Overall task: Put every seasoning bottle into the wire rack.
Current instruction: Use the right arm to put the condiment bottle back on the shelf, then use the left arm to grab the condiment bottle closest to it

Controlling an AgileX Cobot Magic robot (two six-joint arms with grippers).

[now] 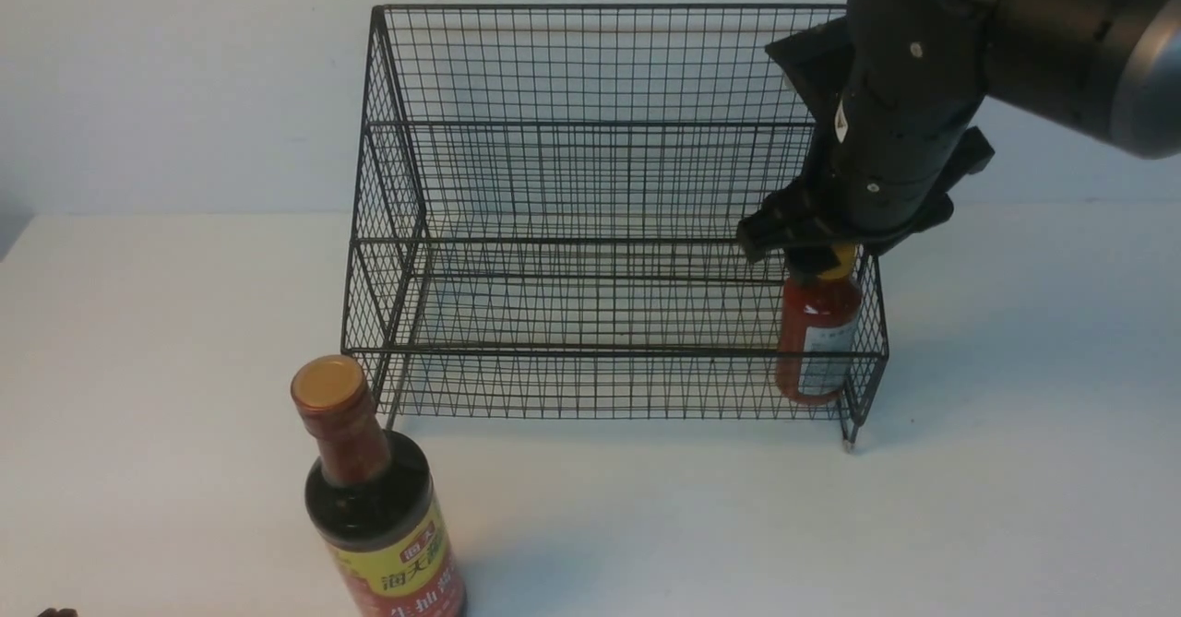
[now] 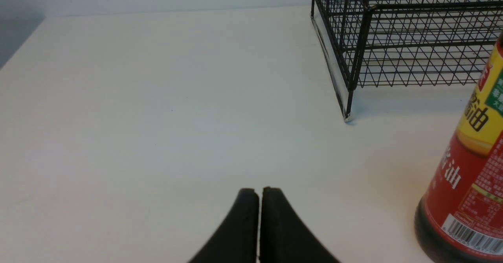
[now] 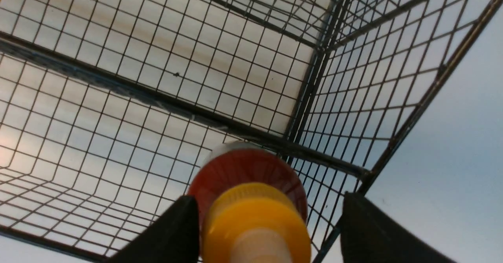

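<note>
Step 1 of 2 near done: small red squeeze bottle with yellow nozzle cap (image 1: 819, 340) upright in near right corner of black wire-mesh rack (image 1: 590, 183), right gripper (image 1: 817, 253) spread wide over cap. Next: lift clear. Then open left gripper (image 2: 259, 223), now pressed shut, for tall dark soy-sauce bottle (image 1: 378, 506) outside, near left.

On the soy-sauce bottle (image 1: 383, 516) I read 海天 on a small red badge at the top of its yellow label, with larger white 生抽 on red below. My left wrist view of that bottle (image 2: 467, 168) gives 油 in dark strokes on yellow, 酱油 in white on red, and a barcode (image 2: 469, 237) with digits too small to read. The print on the small red squeeze bottle (image 1: 817, 340) is too small for me to read.
</note>
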